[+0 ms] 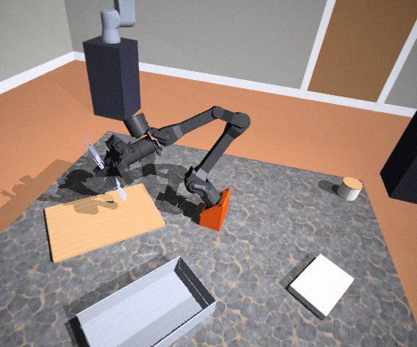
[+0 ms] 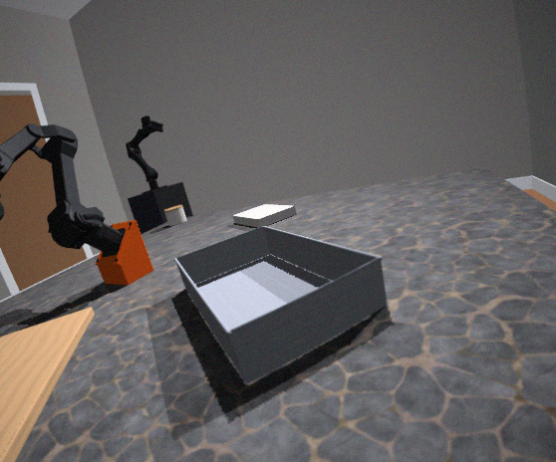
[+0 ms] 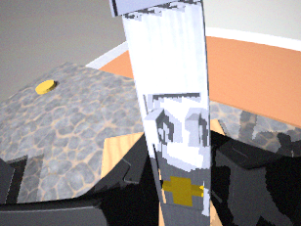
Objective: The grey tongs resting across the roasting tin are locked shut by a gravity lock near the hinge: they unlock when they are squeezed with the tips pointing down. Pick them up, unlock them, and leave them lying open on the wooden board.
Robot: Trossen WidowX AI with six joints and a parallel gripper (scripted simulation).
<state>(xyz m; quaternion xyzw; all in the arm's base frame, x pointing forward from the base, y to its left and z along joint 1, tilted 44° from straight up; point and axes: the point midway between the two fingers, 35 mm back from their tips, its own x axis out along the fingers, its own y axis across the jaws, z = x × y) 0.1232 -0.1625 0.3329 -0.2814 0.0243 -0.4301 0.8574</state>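
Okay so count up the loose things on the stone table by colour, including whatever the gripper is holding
Grey: 2, the tongs shut in the gripper and the roasting tin
White: 1, the flat block
Wood or tan: 2, the wooden board and the small cylinder
Yellow: 1, the disc
Total: 6

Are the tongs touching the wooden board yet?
Apart. In the top view the tongs hang tilted in the gripper, their shadow cast separately on the wooden board.
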